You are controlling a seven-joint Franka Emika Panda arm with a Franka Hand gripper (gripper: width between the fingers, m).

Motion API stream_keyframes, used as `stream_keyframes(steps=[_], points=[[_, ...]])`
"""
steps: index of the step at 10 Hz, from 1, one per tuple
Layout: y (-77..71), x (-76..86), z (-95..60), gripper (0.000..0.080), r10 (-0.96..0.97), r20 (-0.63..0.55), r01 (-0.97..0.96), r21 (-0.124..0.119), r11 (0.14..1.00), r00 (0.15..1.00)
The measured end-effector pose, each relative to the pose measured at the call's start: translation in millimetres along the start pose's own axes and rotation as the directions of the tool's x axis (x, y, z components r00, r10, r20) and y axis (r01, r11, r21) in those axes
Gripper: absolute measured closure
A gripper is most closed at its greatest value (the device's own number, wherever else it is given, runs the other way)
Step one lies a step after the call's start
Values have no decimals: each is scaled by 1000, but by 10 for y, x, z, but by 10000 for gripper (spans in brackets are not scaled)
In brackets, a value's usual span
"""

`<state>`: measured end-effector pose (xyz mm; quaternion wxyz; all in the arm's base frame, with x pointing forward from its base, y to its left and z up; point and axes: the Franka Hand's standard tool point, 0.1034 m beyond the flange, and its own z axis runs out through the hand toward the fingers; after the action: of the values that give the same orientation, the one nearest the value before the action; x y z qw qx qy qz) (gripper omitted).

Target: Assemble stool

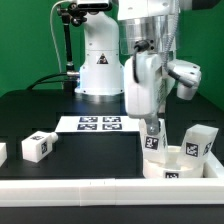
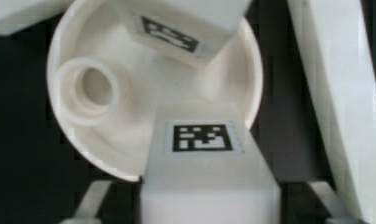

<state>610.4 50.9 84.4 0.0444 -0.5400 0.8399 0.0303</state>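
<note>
The round white stool seat lies at the exterior view's right, close to the front rail. A blocky white leg with a square tag stands on the seat's near-left part, and my gripper is shut on it. In the wrist view the same leg runs out from between my fingers onto the seat's dished face, beside a round socket hole. My gripper holds it by the sides. A second leg stands at the seat's right side.
A loose leg lies on the black table at the exterior view's left, another at the far left edge. The marker board lies behind. A long white rail borders the front; a rail runs beside the seat.
</note>
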Motion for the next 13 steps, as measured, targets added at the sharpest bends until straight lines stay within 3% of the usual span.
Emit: stream_keyframes(steps=[1, 5, 8, 10, 11, 12, 13], points=[[-3, -15, 2, 462, 66, 4, -67, 34, 997, 998], [7, -49, -15, 462, 180, 44, -182, 38, 983, 983], [-14, -59, 1, 462, 246, 74, -252, 88, 964, 966], [-21, -56, 4, 462, 269, 92, -277, 87, 957, 959], [-17, -59, 10, 377, 230, 88, -237, 90, 967, 969], [-17, -58, 10, 244, 229, 88, -237, 90, 967, 969], [-38, -55, -29, 244, 164, 87, -172, 92, 981, 983]])
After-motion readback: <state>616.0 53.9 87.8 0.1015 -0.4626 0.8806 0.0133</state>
